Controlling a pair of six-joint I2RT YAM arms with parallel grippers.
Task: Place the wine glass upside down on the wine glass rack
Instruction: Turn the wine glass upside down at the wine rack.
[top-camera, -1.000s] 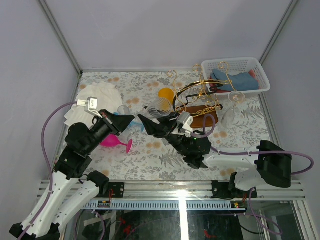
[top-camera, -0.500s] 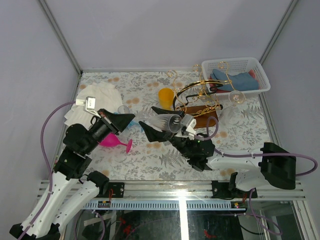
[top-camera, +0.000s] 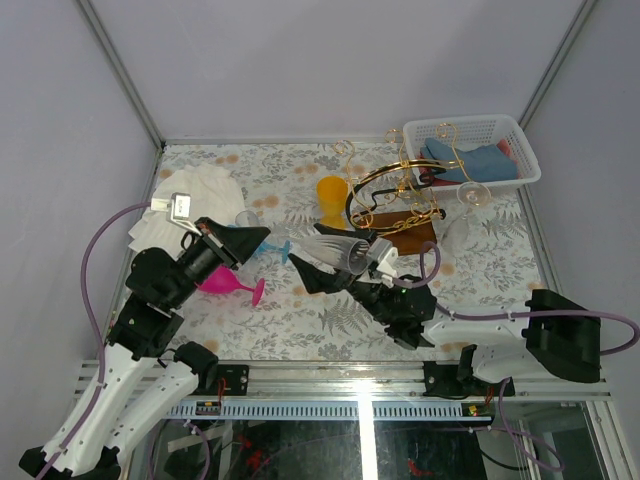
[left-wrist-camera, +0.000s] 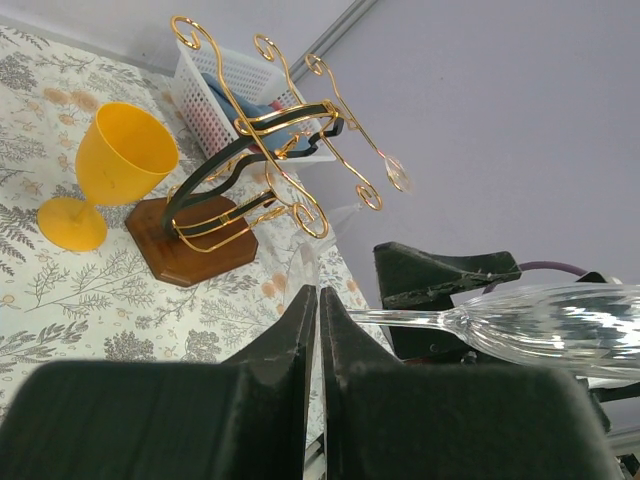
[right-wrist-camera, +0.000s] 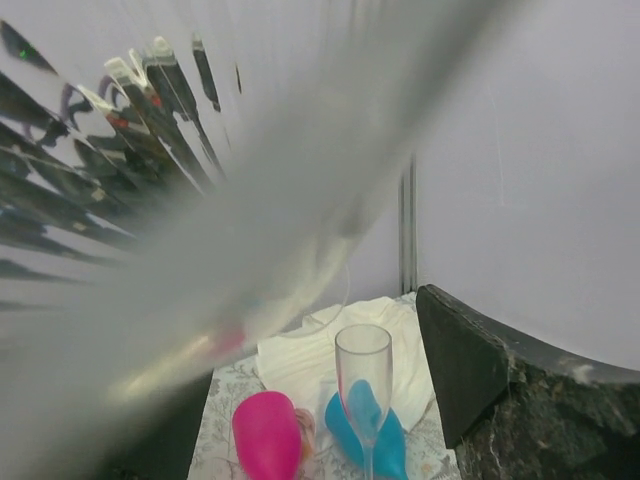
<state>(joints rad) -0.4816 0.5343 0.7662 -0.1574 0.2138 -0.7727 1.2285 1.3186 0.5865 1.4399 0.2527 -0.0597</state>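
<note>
Though near, wine glass (right-wrist-camera: 200, 200) blurred.

walls (top-camera: 300, 60): plain pale lilac | table (top-camera: 280, 330): fern-and-flower print cover | corner posts (top-camera: 121, 70): grey metal

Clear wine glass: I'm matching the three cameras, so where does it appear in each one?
Top external: wine glass lies sideways at centre.
Left wrist: right of centre, stem in the left gripper.
Right wrist: blurred ribbed bowl fills the upper left.
Shared landmark: the right gripper, black fingers beside it.
</note>
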